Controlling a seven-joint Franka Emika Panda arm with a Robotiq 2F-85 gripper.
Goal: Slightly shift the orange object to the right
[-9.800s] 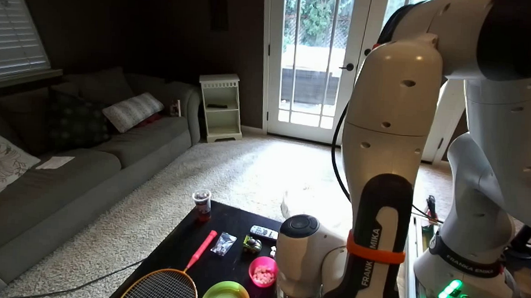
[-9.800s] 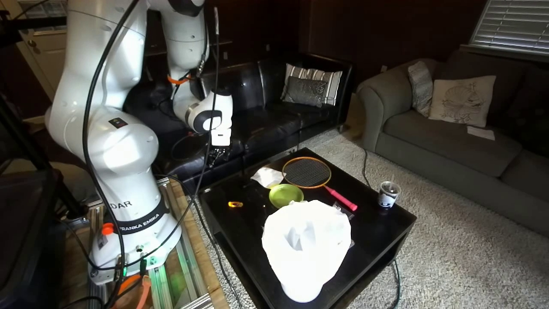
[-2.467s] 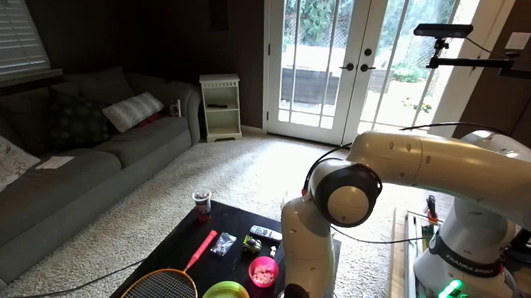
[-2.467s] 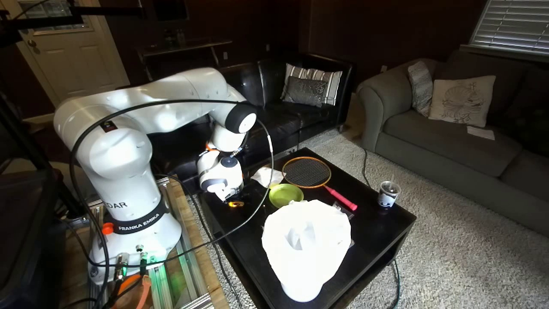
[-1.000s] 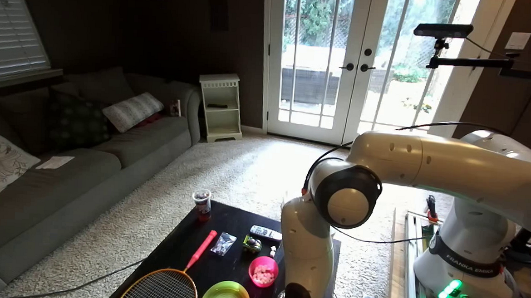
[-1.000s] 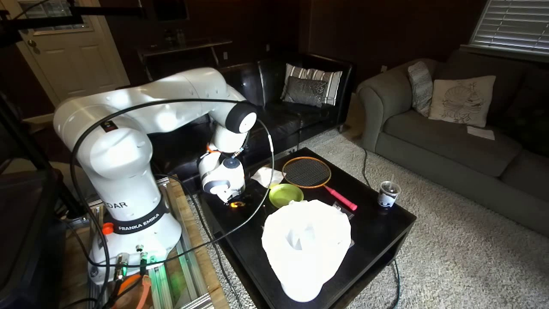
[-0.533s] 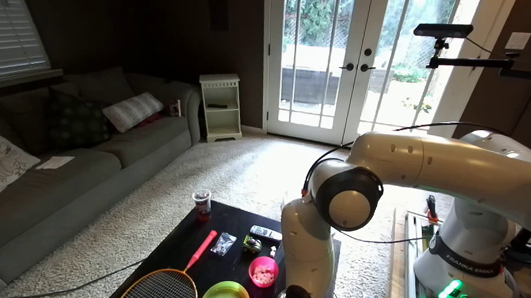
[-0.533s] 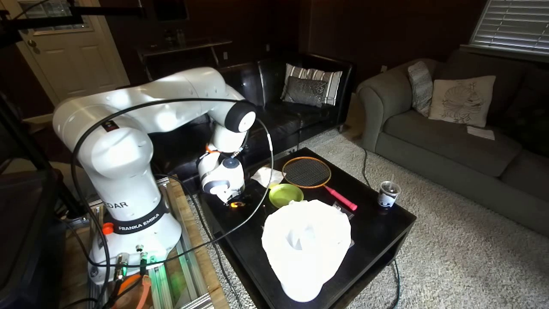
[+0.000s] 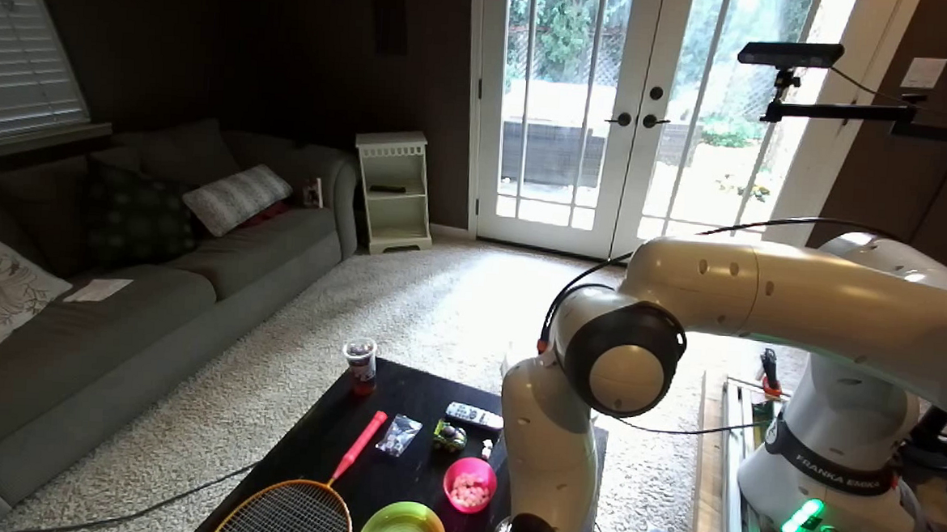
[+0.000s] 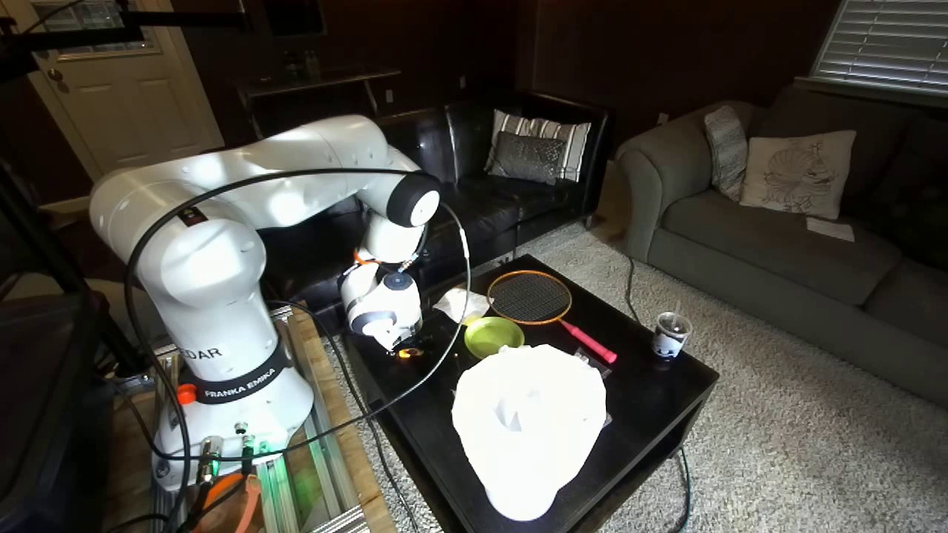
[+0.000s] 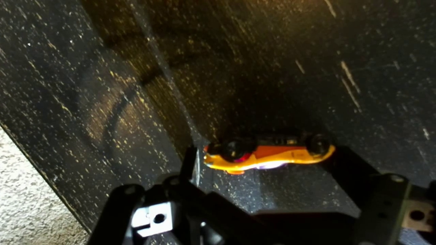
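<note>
Descending has brought the pincer (image 11: 264,159), jaws apart, to the car (image 11: 272,155), one tip near each end; contact is unclear. The closing of the jaws can likely begin.

- In an exterior view, daylight is admitted through the glazed double doors (image 9: 645,165); the nearby carpet (image 9: 472,298) is bleached, while the walls (image 9: 306,54) are left in gloom.
- In an exterior view, the white container (image 10: 529,444) is overexposed, its surface detail largely lost.
- In the wrist view, a deep shadow is cast beside the toy car (image 11: 272,156); fine detail is slightly softened.
</note>
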